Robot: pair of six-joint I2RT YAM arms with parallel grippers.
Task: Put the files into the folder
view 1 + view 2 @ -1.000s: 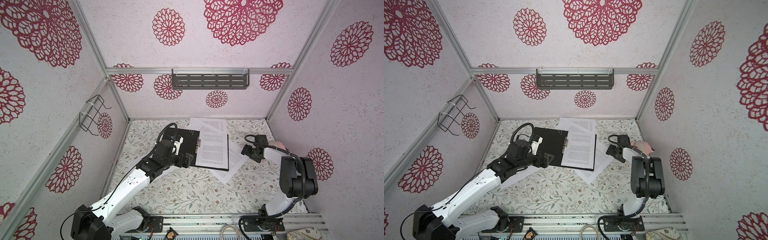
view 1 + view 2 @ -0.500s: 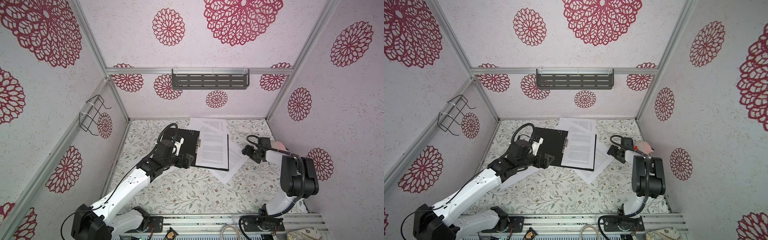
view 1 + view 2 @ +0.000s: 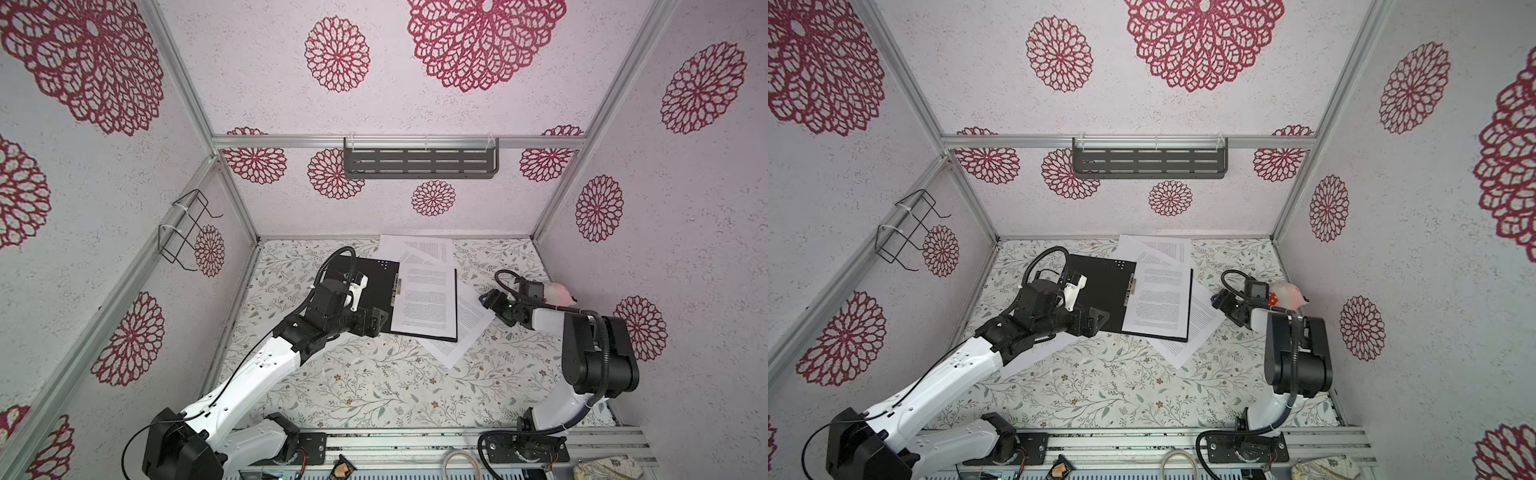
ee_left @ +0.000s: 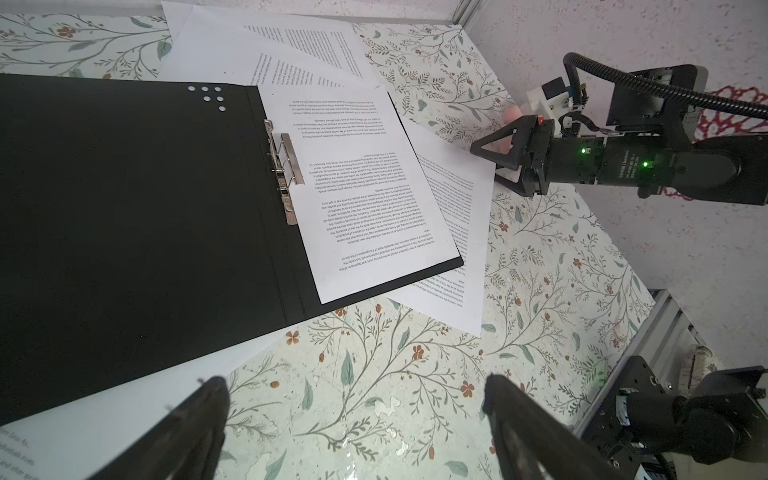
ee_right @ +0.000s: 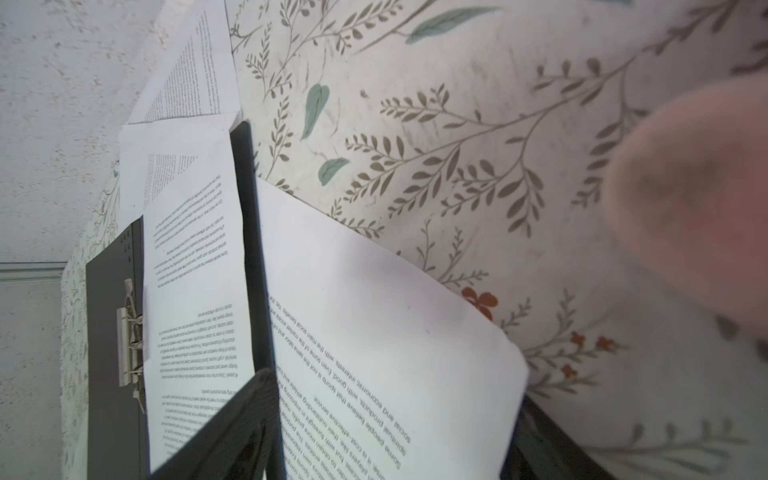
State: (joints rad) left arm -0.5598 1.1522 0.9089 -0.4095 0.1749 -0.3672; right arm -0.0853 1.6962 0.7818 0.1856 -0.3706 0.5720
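The folder [image 3: 374,286] lies open on the table, black inside up, its metal clip [image 4: 286,166] at the spine. One of the files [image 3: 426,299] rests on its right half. Another sheet [image 3: 465,328] sticks out from under the folder's right edge, and two more [image 3: 428,249] lie at the back. My right gripper [image 3: 488,301] is open at that loose sheet's right corner. In the right wrist view the corner [image 5: 374,311] lies between the wide-apart fingers of the right gripper [image 5: 395,390]. My left gripper [image 3: 376,322] hangs open by the folder's front edge, and the left wrist view shows only bare table inside the left gripper [image 4: 353,395].
A further sheet [image 3: 1038,353] lies under the folder's left side, beneath my left arm. A pale pink object [image 3: 557,293] sits by the right wall behind my right wrist. A grey shelf [image 3: 419,160] hangs on the back wall, a wire rack [image 3: 185,232] on the left wall.
My right gripper has edged left onto the loose sheet's corner, and its jaws have narrowed slightly. The left arm, folder and sheets have not moved.
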